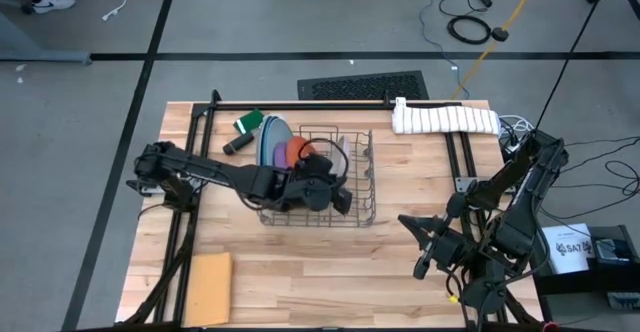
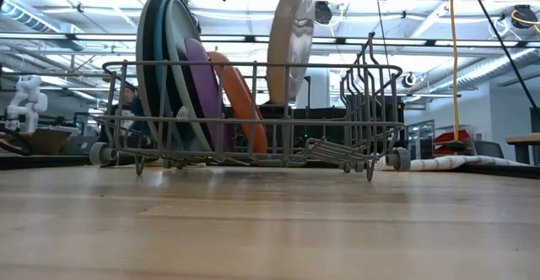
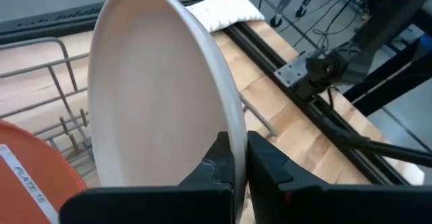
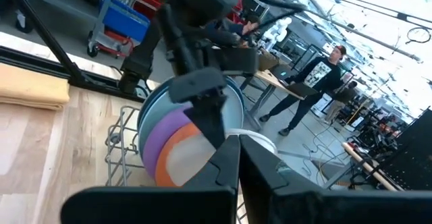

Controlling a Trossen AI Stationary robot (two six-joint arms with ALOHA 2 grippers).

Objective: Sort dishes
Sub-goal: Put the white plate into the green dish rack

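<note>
Your left hand was clamped on the rim of the light grey plate, holding it on edge above the wire rack, just beside the orange plate already standing in its slot. And there it hung, rim pinched between the two fingers, the disc upright! The purple plate and the large plates stood packed at the rack's left end on the table.

That plate looked like light, stiff plastic, so you had little weight to fight, but the smooth rim could have slipped or swung in a pinch that narrow. The edge was the only sensible place to take it, and you had it there; a deeper bite would have steadied it, I judged.

Your right hand waited closed and empty, well apart over the table's right side.
</note>
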